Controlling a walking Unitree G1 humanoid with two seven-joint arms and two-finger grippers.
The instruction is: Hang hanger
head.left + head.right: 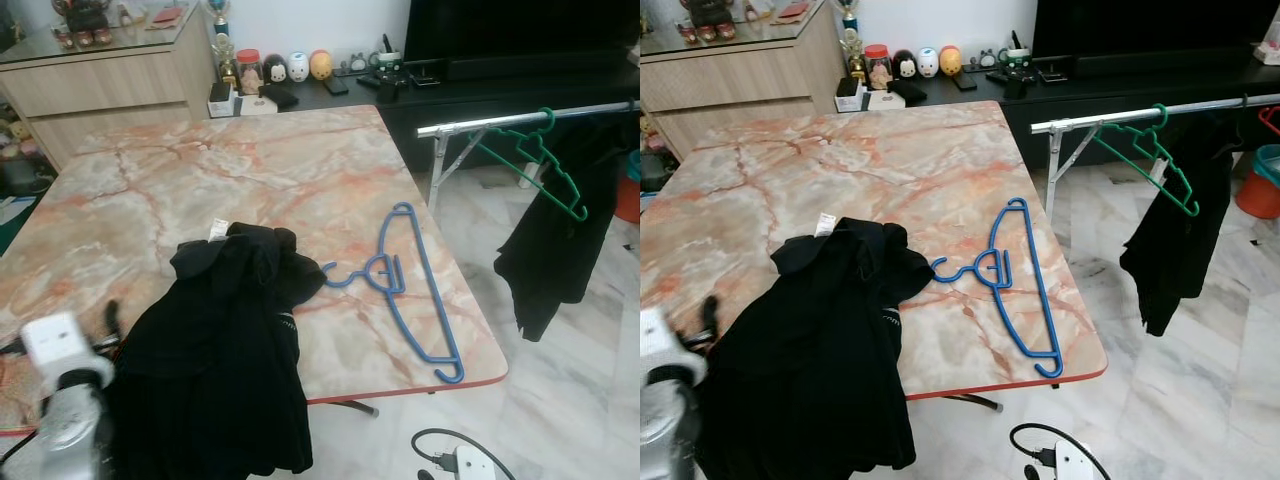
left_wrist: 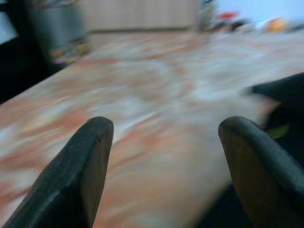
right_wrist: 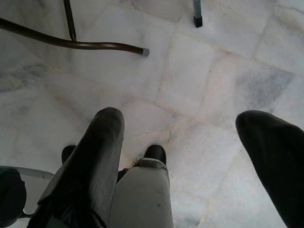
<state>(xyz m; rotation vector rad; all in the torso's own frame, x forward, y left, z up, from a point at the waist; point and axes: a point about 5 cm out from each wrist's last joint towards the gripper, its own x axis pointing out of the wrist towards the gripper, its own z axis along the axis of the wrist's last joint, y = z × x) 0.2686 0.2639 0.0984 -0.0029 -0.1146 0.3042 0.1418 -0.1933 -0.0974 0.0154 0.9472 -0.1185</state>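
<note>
Blue plastic hanger lay untouched on marble-patterned table; left gripper and right gripper stood apart, empty, presumably pre-grasp.

A garment lies on the table at lower left, a hanger just right of it; at right, another hanger hangs on a rail
</note>
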